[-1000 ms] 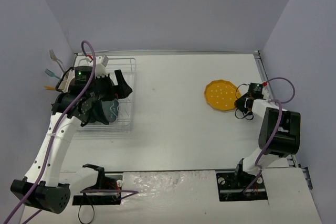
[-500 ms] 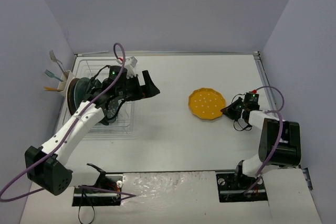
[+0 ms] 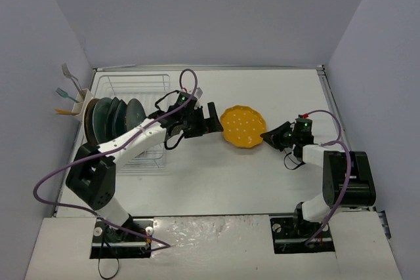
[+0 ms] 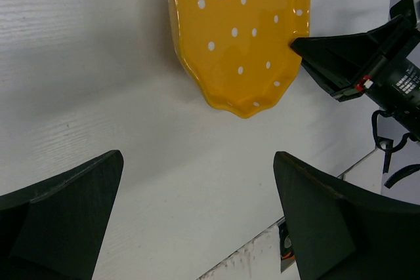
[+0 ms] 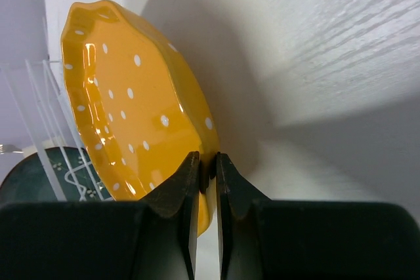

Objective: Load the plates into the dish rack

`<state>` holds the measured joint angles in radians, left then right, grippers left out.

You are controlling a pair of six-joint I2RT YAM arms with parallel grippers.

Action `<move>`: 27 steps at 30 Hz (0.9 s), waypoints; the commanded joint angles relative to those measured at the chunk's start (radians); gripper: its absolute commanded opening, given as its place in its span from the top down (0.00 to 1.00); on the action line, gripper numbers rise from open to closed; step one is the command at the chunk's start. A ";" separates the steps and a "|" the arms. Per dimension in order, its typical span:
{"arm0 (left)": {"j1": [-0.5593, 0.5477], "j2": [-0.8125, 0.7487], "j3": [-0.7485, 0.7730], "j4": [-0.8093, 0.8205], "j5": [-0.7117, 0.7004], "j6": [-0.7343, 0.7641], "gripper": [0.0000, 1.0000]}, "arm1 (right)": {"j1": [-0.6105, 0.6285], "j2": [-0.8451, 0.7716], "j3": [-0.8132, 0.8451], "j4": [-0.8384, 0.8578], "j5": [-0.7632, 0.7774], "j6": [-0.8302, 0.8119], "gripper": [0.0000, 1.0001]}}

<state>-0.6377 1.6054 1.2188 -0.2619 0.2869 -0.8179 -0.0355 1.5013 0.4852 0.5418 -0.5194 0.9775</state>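
On the white table point(image 3: 216, 175), the right tool point(image 3: 268, 135), clamping the yellow plate point(image 3: 243, 126), has brought it centre-frame; the wide-open left tool point(image 3: 214, 117) likely awaits a handover.

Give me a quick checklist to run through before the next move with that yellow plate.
1. Right gripper shut on the rim of the yellow plate: ok.
2. Left gripper open and facing the plate: ok.
3. Plate edge between the left fingers: not ok; the plate lies ahead of them, untouched.
4. Plate's lower edge clear of the table: cannot tell; it is tilted up.
5. Room in the dish rack: ok; the wires beyond the standing plates look free.
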 commanded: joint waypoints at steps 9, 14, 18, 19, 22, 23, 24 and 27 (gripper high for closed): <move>-0.012 0.136 0.170 0.105 -0.012 -0.078 0.03 | 0.029 -0.025 0.031 0.352 -0.165 0.174 1.00; -0.011 0.175 0.212 0.150 -0.006 -0.114 0.03 | 0.029 -0.034 0.026 0.382 -0.185 0.198 1.00; -0.013 0.194 0.227 0.163 -0.020 -0.131 0.07 | 0.029 -0.041 0.013 0.418 -0.204 0.230 1.00; -0.013 0.196 0.226 0.173 -0.017 -0.139 0.09 | 0.029 -0.041 0.013 0.422 -0.205 0.230 1.00; -0.012 0.198 0.218 0.212 -0.009 -0.166 0.16 | 0.029 -0.049 0.007 0.429 -0.216 0.237 1.00; -0.011 0.197 0.217 0.223 -0.008 -0.172 0.19 | 0.029 -0.050 0.005 0.434 -0.219 0.240 1.00; -0.012 0.197 0.217 0.230 -0.009 -0.174 0.24 | 0.029 -0.050 0.002 0.445 -0.222 0.248 1.00; -0.013 0.194 0.214 0.245 -0.008 -0.180 0.38 | 0.029 -0.053 -0.004 0.461 -0.232 0.262 1.00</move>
<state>-0.6460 1.8256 1.3804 -0.1180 0.2835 -0.9674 -0.0120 1.5024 0.4583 0.7632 -0.6427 1.1625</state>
